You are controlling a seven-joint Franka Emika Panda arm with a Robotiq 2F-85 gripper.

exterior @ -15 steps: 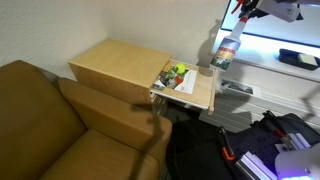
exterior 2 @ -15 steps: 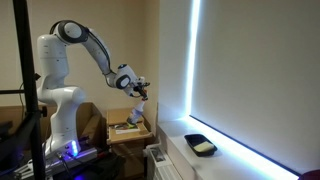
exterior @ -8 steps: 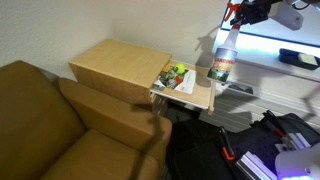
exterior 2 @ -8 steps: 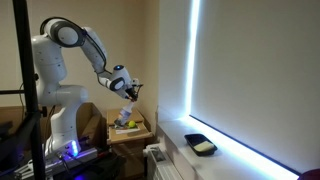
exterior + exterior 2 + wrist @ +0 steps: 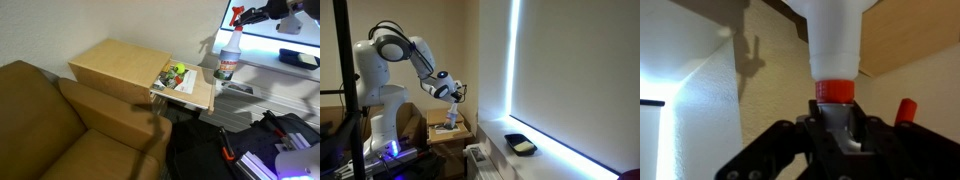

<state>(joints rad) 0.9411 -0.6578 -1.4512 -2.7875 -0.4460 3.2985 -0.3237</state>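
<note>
The tool [image 5: 240,18] clamps the spray bottle [image 5: 228,58] near a tray [image 5: 186,88] of colourful items [image 5: 175,72].

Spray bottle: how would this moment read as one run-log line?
held: spray bottle, upright | jaws: shut at its red collar | place: over side table corner | touching tabletop: unclear

Domestic living room: brown leather sofa [image 5: 45,125] beside a wooden table [image 5: 110,65]; a drawn roller blind [image 5: 575,70] covers the window.
</note>
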